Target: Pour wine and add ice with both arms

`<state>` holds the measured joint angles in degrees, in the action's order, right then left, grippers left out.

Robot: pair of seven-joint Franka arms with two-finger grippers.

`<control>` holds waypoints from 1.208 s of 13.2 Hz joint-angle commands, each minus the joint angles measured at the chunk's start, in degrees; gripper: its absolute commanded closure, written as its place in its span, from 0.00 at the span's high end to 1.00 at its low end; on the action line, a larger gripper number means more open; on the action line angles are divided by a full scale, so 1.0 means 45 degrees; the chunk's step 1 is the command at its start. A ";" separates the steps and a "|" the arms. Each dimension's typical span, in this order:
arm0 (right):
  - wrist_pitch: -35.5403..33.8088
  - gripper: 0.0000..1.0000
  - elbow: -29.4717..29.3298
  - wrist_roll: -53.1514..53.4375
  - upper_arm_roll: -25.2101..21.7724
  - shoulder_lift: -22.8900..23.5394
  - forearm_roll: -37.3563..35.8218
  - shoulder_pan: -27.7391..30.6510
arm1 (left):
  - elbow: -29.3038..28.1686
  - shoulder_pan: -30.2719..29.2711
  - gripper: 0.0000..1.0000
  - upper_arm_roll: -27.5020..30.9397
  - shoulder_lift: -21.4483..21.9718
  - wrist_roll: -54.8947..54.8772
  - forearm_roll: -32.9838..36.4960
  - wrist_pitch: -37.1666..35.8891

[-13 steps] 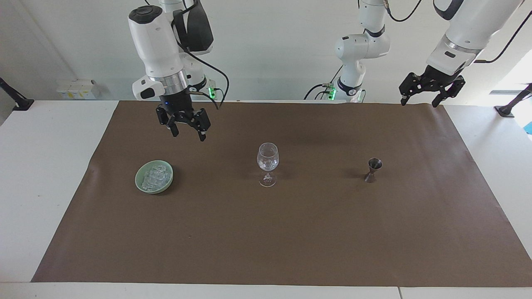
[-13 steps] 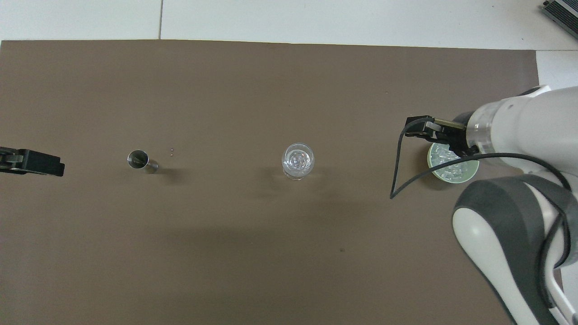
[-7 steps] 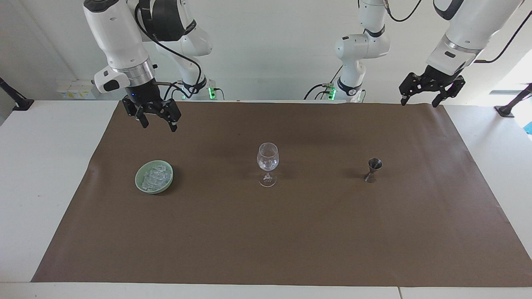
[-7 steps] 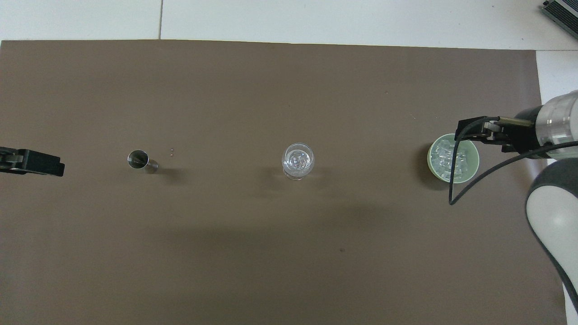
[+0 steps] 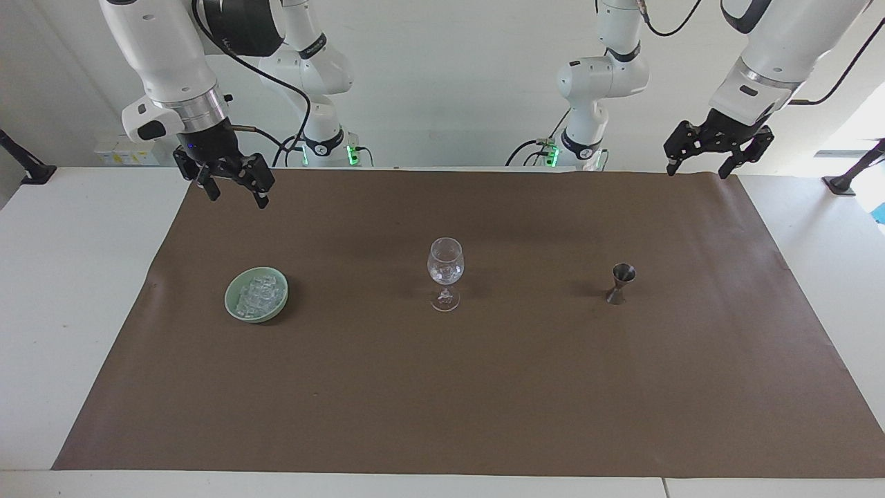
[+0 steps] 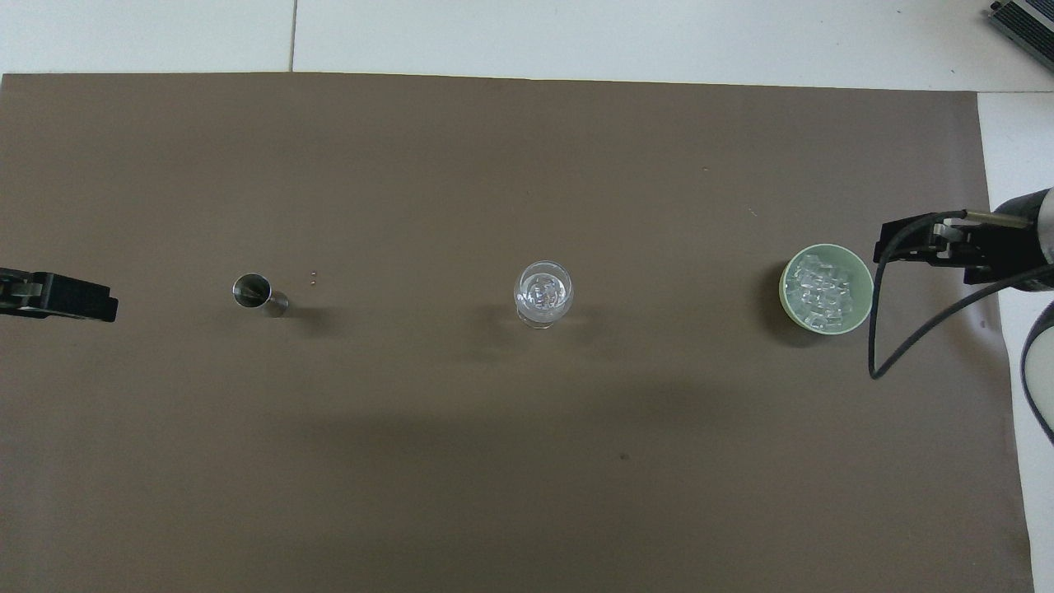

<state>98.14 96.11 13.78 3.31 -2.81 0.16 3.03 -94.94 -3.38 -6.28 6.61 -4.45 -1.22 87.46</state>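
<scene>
A clear wine glass (image 5: 445,271) stands mid-mat, with small glassy pieces in its bowl in the overhead view (image 6: 543,292). A heap of ice (image 5: 257,293) fills a pale green bowl (image 5: 228,300) toward the right arm's end; the ice (image 6: 819,288) and the bowl (image 6: 784,290) also show from overhead. A metal jigger (image 5: 621,282) stands toward the left arm's end (image 6: 257,293). My right gripper (image 5: 236,199) hangs open and empty over the mat's end, beside the bowl (image 6: 893,243). My left gripper (image 5: 697,170) waits open and empty, raised over the mat's other end (image 6: 103,302).
A brown mat (image 5: 442,401) covers most of the white table (image 5: 62,277). Two tiny specks (image 6: 314,278) lie beside the jigger. A black cable (image 6: 877,329) loops down from the right wrist next to the bowl.
My right gripper has drawn back from over the bowl, rising toward its own base and the right arm's end of the table. The left arm, glass, bowl and jigger have not moved.
</scene>
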 commanded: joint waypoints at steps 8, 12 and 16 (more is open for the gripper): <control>-0.0812 1.00 -0.0948 -0.0445 0.0221 0.0546 -0.0778 0.0031 | -0.0387 0.0009 1.00 0.0047 0.0328 -0.0065 0.0193 0.0253; -0.0734 1.00 -0.0948 -0.0367 0.0221 0.0546 -0.0778 -0.0008 | -0.0387 0.0009 1.00 0.0028 0.0309 -0.0065 0.0193 0.0253; -0.0656 1.00 -0.0948 -0.0426 0.0221 0.0546 -0.0778 -0.0028 | -0.0387 0.0009 1.00 0.0028 0.0309 -0.0065 0.0193 0.0253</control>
<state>95.48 92.59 13.24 4.00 -0.74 -2.70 2.59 -94.94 -3.38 -6.28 6.61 -4.45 -1.22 87.46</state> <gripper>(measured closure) 0.000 0.000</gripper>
